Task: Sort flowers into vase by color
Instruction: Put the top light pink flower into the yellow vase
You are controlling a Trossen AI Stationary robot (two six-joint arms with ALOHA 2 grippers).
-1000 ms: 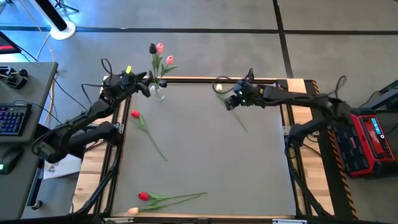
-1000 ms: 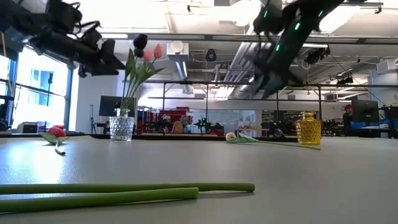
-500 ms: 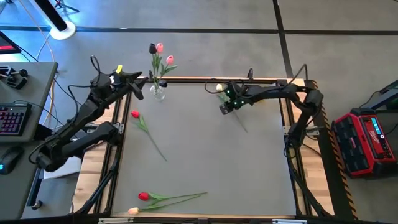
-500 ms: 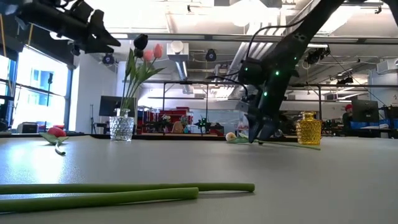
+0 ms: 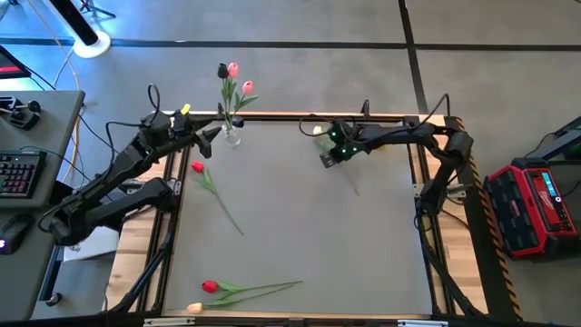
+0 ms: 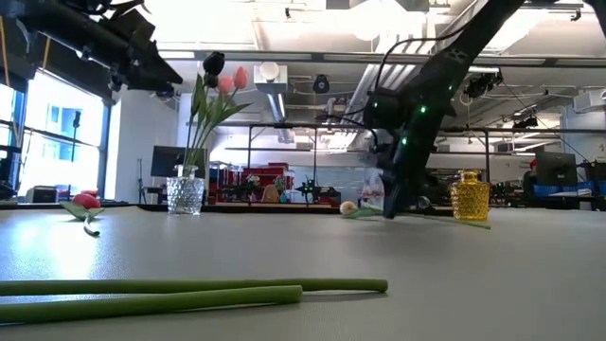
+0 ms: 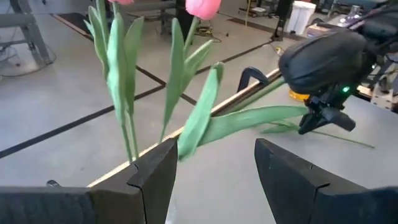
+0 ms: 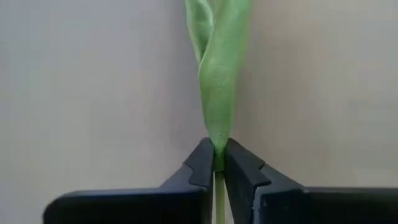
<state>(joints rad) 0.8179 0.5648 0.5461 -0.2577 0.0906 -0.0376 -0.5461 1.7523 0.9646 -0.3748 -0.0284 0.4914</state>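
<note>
Two grippers: you see a change in the right one only.
Right gripper (image 8: 215, 163): now pinched on the cream tulip (image 5: 320, 130) stem at the table's far edge, having stood wide before.
Left gripper (image 7: 211, 171): unchanged, spread apart beside the clear vase (image 5: 230, 134).

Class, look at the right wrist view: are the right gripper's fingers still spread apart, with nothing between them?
No, the right gripper is shut on the flower stem, its two fingertips pinching the green stem just below the leaf.

Counter (image 5: 300, 227): matt grey top, smooth; light wood frame. Clear vase (image 6: 186, 195): cut glass, glossy. Amber vase (image 6: 470, 196): glass, textured. Right gripper (image 8: 216, 163) jaws: matt black plastic. Stem (image 6: 189, 286): smooth, waxy.
</note>
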